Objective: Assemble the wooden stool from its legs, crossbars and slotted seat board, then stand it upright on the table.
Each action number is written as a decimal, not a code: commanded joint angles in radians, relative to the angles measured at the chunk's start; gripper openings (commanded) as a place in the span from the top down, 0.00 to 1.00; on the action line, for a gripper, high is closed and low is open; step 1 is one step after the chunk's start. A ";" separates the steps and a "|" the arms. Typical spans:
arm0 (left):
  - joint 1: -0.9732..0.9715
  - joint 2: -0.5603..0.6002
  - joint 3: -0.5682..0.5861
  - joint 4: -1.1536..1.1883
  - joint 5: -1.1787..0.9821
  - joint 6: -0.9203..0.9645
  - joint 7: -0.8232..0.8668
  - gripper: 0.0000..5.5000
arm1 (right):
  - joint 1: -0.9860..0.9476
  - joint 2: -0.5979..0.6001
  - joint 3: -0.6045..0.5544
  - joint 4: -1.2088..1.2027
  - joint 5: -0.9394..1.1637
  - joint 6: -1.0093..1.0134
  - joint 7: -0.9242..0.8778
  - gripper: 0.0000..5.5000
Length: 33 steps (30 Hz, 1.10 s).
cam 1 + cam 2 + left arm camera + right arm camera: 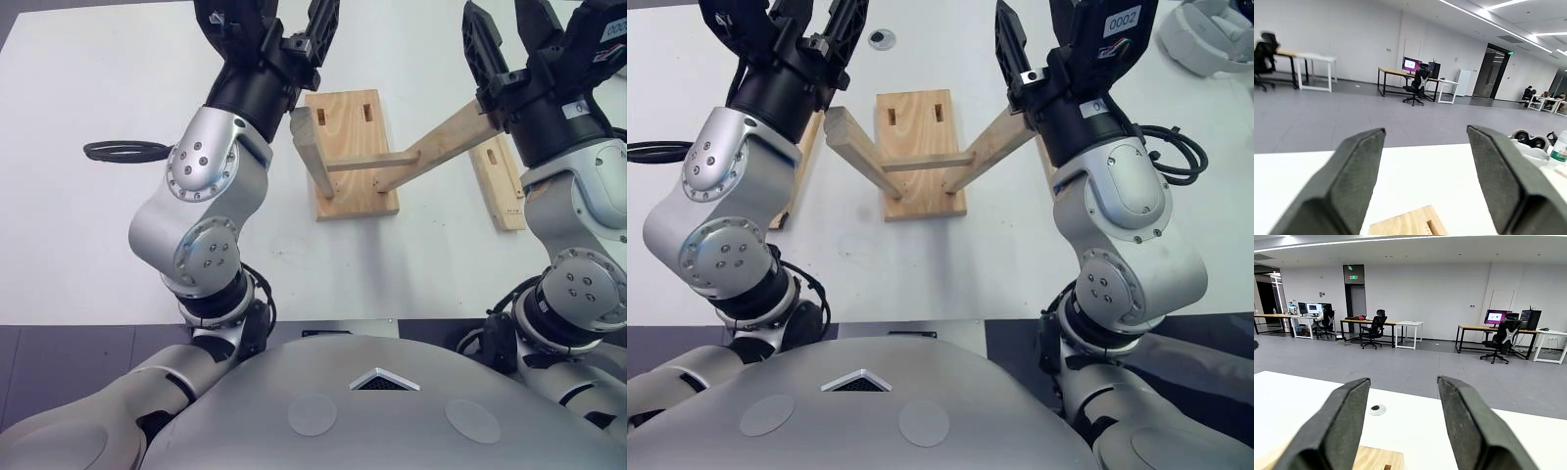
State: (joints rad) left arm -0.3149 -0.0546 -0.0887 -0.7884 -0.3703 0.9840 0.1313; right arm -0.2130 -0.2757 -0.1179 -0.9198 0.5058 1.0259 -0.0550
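Both arms are up over the bench [78, 225]. The slotted seat board [345, 116] lies flat in the middle of it, with two small slots showing at its far end.

Over the board sits a partly built frame. A left leg [313, 152] and a right leg [441, 147] are joined by a thin crossbar [372, 163] running between them. The legs splay apart like a V: their inner ends are set into the near part of the board and their outer ends rise toward the arms. The left leg's upper end runs up against the left arm just below its tool. The right leg's upper end disappears under the base of the right one (whether either is truly pinned there, I cannot tell).

The left tool [1425, 136] is spread wide, its dark ribbed pads [1359, 166] well apart with nothing between them. It points out past the far side of the bench, with the seat board's end just beneath. The right tool [1403, 382] is the same: fingers wide apart, gripping nothing, with wood peeking in below.

A slotted wooden piece [498, 186] lies flat to the right of the seat board, beside the right arm. A second wooden piece [792, 181] lies on the left, partly behind the left arm. A black cable loop [122, 150] rests out to the left, and a small dark disc [883, 38] sits on the far part of the bench.
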 commanded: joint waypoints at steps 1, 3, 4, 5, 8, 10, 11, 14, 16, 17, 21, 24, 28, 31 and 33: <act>0.059 0.091 -0.057 0.058 0.031 0.077 -0.038 0.43 | 0.117 0.008 0.059 0.085 -0.019 0.076 -0.001 0.53; 0.006 0.112 -0.005 0.039 0.036 0.054 -0.046 0.43 | 0.053 0.034 0.035 0.081 -0.016 0.032 -0.006 0.53; -0.016 0.120 0.015 0.033 0.037 0.044 -0.051 0.43 | 0.025 0.046 0.022 0.081 -0.015 0.014 -0.006 0.53; -0.042 0.123 0.038 0.028 0.035 0.034 -0.054 0.43 | -0.004 0.057 0.008 0.082 -0.010 0.000 -0.005 0.53; -0.144 0.133 0.156 0.000 0.006 -0.008 -0.065 0.43 | -0.120 0.071 -0.063 0.108 0.001 -0.095 0.008 0.53; -0.203 0.165 0.277 -0.003 -0.033 -0.035 -0.085 0.43 | -0.218 0.052 -0.144 0.163 0.014 -0.167 0.016 0.53; -0.215 0.188 0.326 0.004 -0.045 -0.041 -0.096 0.43 | -0.252 0.038 -0.180 0.195 0.020 -0.190 0.020 0.53; -0.124 0.294 0.457 0.091 -0.032 -0.063 -0.142 0.43 | -0.226 -0.016 -0.268 0.319 0.002 -0.219 0.043 0.53; -0.026 0.332 0.479 0.146 -0.009 -0.087 -0.167 0.43 | -0.141 -0.066 -0.230 0.366 -0.050 -0.218 0.074 0.53; 0.026 0.343 0.464 0.173 0.000 -0.100 -0.185 0.43 | -0.089 -0.089 -0.193 0.386 -0.081 -0.214 0.089 0.53; 0.226 0.453 0.186 0.293 0.153 -0.301 -0.335 0.43 | 0.136 -0.213 -0.031 0.481 -0.192 -0.200 0.197 0.53; 0.272 0.501 0.023 0.446 0.204 -0.509 -0.519 0.43 | 0.242 -0.353 0.113 0.525 -0.283 -0.231 0.318 0.53; 0.217 0.546 -0.041 0.679 0.239 -0.554 -0.641 0.43 | 0.247 -0.454 0.221 0.521 -0.338 -0.250 0.446 0.53; 0.197 0.532 -0.073 0.784 0.270 -0.584 -0.661 0.43 | 0.209 -0.441 0.283 0.528 -0.358 -0.292 0.503 0.53; 0.185 0.494 -0.108 0.826 0.276 -0.619 -0.682 0.43 | 0.177 -0.394 0.352 0.547 -0.378 -0.299 0.516 0.53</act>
State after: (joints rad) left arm -0.1045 0.4693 -0.1631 0.0070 -0.1066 0.3994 -0.5323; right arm 0.0043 -0.7054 0.1778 -0.3901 0.1484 0.7382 0.4431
